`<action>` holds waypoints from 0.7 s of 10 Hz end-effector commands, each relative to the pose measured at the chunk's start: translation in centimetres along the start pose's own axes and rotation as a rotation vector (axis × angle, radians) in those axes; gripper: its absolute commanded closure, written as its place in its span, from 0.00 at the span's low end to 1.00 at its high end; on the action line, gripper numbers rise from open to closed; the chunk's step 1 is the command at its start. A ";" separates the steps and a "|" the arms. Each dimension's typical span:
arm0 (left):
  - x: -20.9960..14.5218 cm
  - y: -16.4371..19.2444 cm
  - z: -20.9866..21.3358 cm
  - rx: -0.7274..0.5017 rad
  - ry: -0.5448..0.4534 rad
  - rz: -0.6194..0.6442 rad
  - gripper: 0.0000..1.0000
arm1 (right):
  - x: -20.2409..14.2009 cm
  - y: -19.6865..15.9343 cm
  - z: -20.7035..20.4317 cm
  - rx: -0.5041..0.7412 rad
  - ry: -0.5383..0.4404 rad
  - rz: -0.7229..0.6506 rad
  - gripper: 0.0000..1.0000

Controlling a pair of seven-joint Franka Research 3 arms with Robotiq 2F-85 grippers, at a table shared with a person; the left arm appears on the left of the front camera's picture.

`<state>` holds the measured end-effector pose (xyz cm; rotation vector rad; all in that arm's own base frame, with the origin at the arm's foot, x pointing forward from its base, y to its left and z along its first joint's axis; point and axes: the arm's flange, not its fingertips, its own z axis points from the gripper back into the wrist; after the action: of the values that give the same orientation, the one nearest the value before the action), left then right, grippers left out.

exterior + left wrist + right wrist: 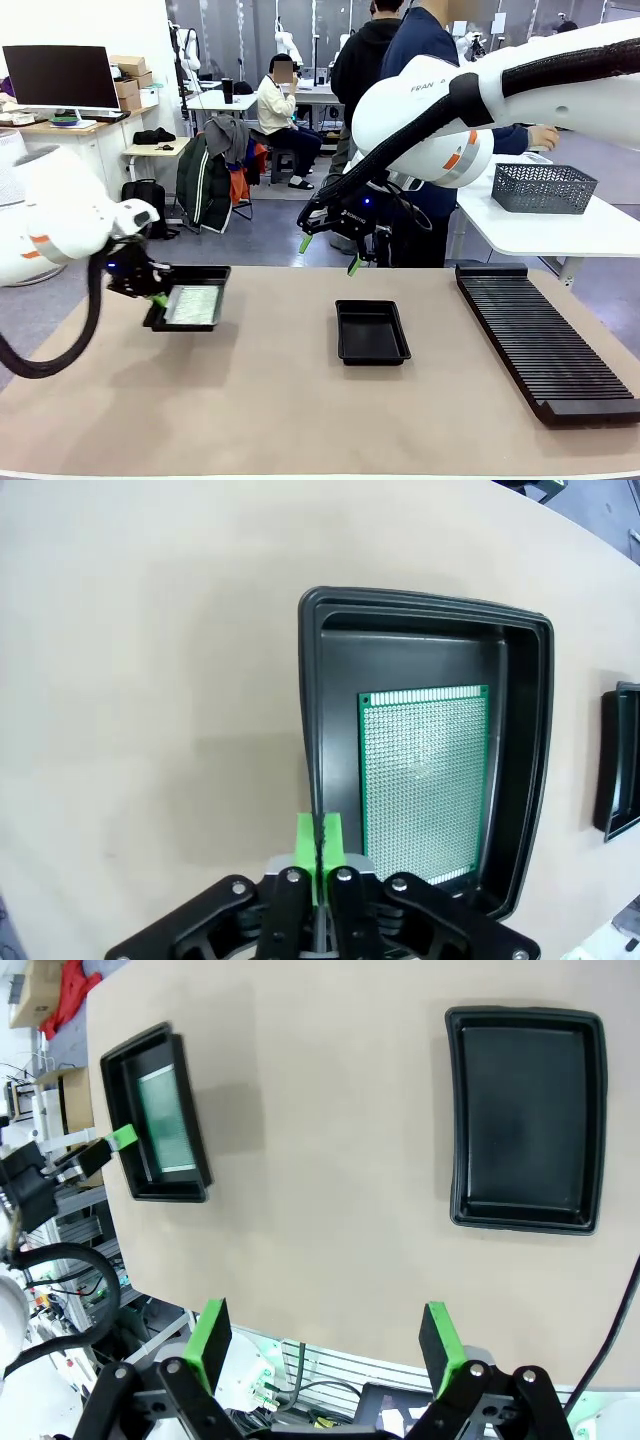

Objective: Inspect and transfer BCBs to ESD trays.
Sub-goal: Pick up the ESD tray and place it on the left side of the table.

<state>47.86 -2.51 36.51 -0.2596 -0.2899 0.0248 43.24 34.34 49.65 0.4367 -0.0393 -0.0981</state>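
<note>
The left gripper is clamped on the rim of one ESD tray — probably so that the BCB lying flat inside is moved untouched — while the right gripper, jaws apart and empty, hangs beyond the other, empty ESD tray.

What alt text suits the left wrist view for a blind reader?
The left pincer is shut on the side rim of a black ESD tray that holds one pale-green BCB lying flat. A second black tray lies at the right edge, on the tan table.
</note>
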 end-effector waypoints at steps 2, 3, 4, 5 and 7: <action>0.0 5.5 1.2 0.001 0.052 -0.057 1.00 | 0.1 0.0 0.0 -0.016 -0.005 0.007 0.00; -0.1 6.9 1.2 0.012 0.060 -0.040 1.00 | 0.1 0.0 0.0 -0.016 -0.005 0.007 0.00; -0.2 8.0 1.1 0.027 0.062 -0.040 1.00 | 0.1 0.0 0.0 -0.016 -0.005 0.007 0.00; -0.4 8.8 1.0 0.049 0.061 -0.026 1.00 | 0.1 0.0 0.0 -0.016 -0.005 0.007 0.00; -1.1 10.0 0.9 0.071 0.063 -0.027 1.00 | 0.1 0.0 0.0 -0.016 -0.005 0.007 0.00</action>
<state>46.90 6.93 34.60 -0.2072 -0.2261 0.0055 43.25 34.35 49.66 0.4368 -0.0394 -0.0981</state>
